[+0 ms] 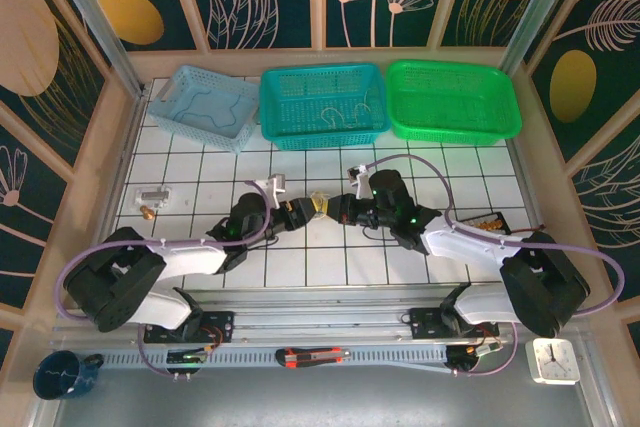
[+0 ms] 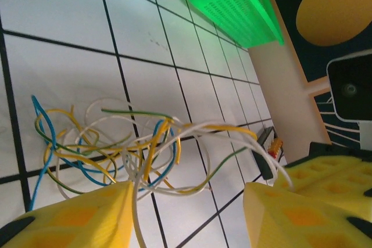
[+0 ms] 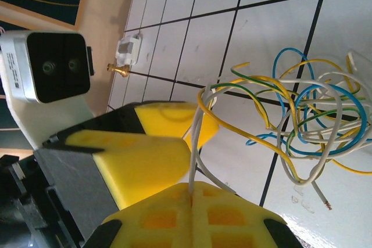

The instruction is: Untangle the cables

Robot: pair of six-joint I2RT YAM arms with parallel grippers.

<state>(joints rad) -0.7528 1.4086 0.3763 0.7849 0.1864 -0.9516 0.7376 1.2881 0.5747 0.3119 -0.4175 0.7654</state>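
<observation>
Two grippers meet over the middle of the tiled bench [image 1: 200,162], tips close together. My right gripper [image 3: 192,185] is closed tight on a single white strand of the cables [image 3: 314,120], and that strand runs out from between the pads into the tangle. My left gripper [image 2: 186,201] stands partly open with its pads apart. White and yellow strands pass through the gap, and none looks pinched. The blue, yellow, green and white loops spread just beyond both grippers, over the white tiles.
</observation>
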